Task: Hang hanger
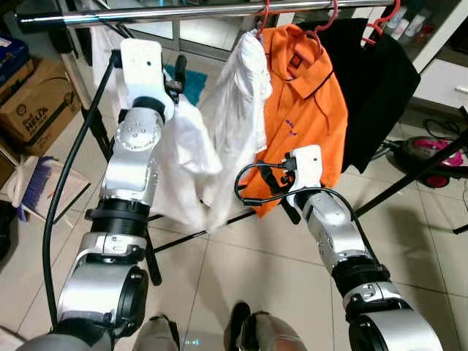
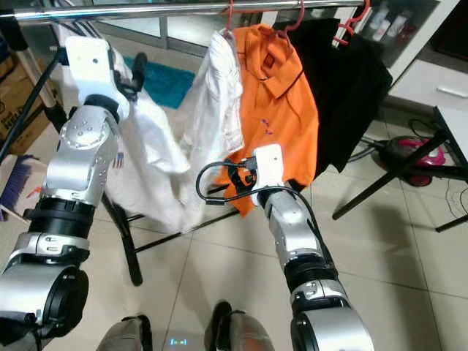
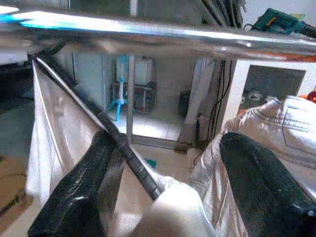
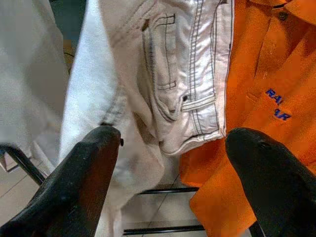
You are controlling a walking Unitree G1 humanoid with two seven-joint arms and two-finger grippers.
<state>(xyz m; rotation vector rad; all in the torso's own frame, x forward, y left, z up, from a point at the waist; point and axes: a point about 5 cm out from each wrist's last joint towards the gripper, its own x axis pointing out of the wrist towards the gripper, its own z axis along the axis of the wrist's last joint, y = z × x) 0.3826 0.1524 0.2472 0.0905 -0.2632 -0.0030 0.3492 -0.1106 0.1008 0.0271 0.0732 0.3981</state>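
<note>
A black hanger carrying a white garment sat between the fingers of the left end effector, just under the silver rail; whether the fingers actually clamped it could not be told. Beside it hung a pair of white jeans, an orange polo and a black shirt (on red hooks). The right end effector, lower down, faced the jeans with its fingers spread and nothing between them. Cardboard boxes stood on the tiled floor.
</note>
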